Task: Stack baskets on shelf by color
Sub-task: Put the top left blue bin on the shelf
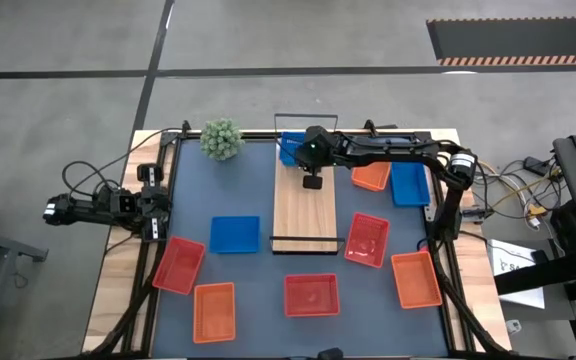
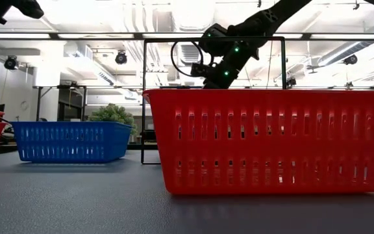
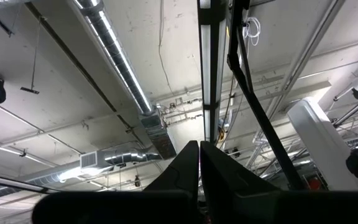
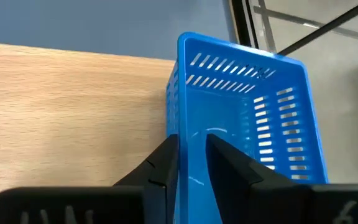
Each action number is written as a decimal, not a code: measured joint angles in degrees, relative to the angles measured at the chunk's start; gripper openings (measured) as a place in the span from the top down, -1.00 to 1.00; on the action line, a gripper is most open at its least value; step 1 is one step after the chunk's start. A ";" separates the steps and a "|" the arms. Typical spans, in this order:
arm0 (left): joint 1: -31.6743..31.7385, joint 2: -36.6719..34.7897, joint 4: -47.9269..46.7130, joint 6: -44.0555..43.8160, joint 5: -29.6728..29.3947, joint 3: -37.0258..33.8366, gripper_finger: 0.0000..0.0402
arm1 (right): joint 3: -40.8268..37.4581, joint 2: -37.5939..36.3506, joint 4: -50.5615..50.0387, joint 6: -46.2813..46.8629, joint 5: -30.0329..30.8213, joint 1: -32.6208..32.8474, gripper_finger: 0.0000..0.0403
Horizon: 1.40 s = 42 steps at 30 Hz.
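Baskets lie scattered on the bench (image 1: 253,200): nearest, a red basket (image 1: 311,294) between two orange baskets (image 1: 214,311), then a blue basket (image 1: 235,234) beside the shelf (image 1: 304,215). At the shelf's far end, the right claw (image 4: 191,163) straddles one wall of another blue basket (image 4: 247,118), fingers slightly parted; whether they pinch it is unclear. The left claw (image 3: 199,163), clenched, points at the ceiling beside the bench's left edge.
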 joint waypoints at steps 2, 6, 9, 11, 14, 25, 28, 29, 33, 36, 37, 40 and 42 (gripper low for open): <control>0.00 0.00 0.00 0.00 0.00 0.00 1.00 | 1.15 -0.01 -2.74 0.75 0.00 0.09 0.61; 0.00 0.00 0.00 0.00 0.02 0.00 1.00 | 5.79 -0.33 -10.27 3.11 0.00 0.55 0.59; 0.00 0.00 -0.02 0.00 0.02 0.00 1.00 | 9.52 -0.42 -16.12 5.20 -0.12 0.99 0.61; 0.00 -0.02 -0.04 0.00 0.01 0.00 1.00 | 11.29 -0.42 -20.03 5.68 -0.92 1.31 0.64; 0.00 -0.02 -0.04 0.00 0.01 0.00 1.00 | 11.90 -0.44 -24.69 7.00 -2.03 1.69 0.69; 0.02 -0.02 -0.02 0.00 0.02 0.00 1.00 | 6.33 -0.37 -25.35 8.39 4.61 1.62 0.95; 0.00 -0.02 -0.02 0.00 0.02 0.00 1.00 | 6.33 -0.37 -24.63 8.19 5.09 1.64 0.96; 0.01 -0.02 -0.01 0.00 0.02 0.00 1.00 | 6.33 -0.37 -24.69 8.07 5.84 1.64 0.96; 0.00 -0.02 0.00 0.00 0.02 0.00 1.00 | 6.35 -0.37 -24.69 8.08 7.07 1.64 0.96; 0.00 -0.02 0.00 0.00 0.02 0.00 1.00 | 6.35 -0.37 -24.69 7.98 7.54 1.62 0.96; 0.00 -0.02 0.00 0.00 0.02 0.00 1.00 | 6.35 -0.37 -24.69 8.04 7.54 1.62 0.96; 0.01 -0.02 0.00 0.00 0.02 0.00 1.00 | 6.35 -0.37 -24.69 8.37 7.52 1.64 0.96; 0.01 -0.02 0.00 0.00 0.02 0.00 1.00 | 6.42 -0.37 -24.78 8.50 7.32 1.83 0.96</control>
